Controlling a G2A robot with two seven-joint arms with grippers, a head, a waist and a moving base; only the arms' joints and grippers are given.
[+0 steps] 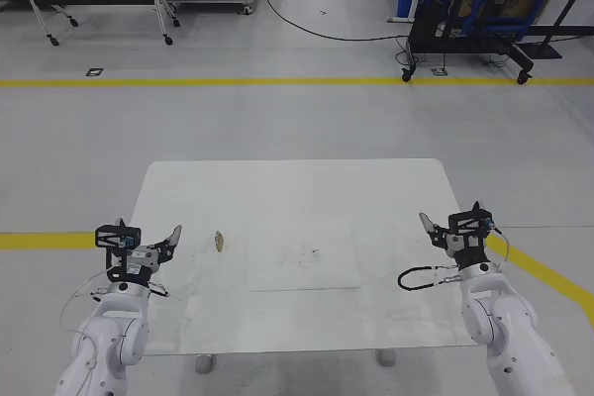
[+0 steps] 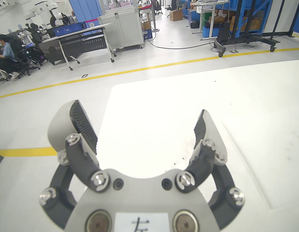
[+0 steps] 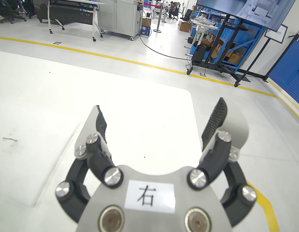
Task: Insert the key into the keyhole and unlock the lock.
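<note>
Locate the left hand (image 1: 148, 233) over the left edge of the white rectangular bench (image 1: 297, 188). Its two ribbed fingers are spread wide and grasp nothing; confirm this in the left wrist view (image 2: 139, 119), where bare bench surface shows between the black pads (image 2: 83, 124).

Locate the right hand (image 1: 453, 220) over the right edge of the bench, well apart from the left hand. It is likewise released, fingers spread with nothing between them (image 3: 160, 114).

Note the small tan object (image 1: 219, 241) lying on the bench surface. It sits between the left hand and the pale rectangular mat (image 1: 277, 272), near the left hand's inner finger and just beside the mat's left edge, touching neither hand. It is too small for you to tell whether it is the lock or the key.

Note the mat at the bench centre, also seen at the side of each wrist view (image 2: 272, 158) (image 3: 31, 158). A thin grey mark (image 3: 10, 139) and dark specks (image 1: 302, 257) lie on it; you cannot tell what they are.
</note>
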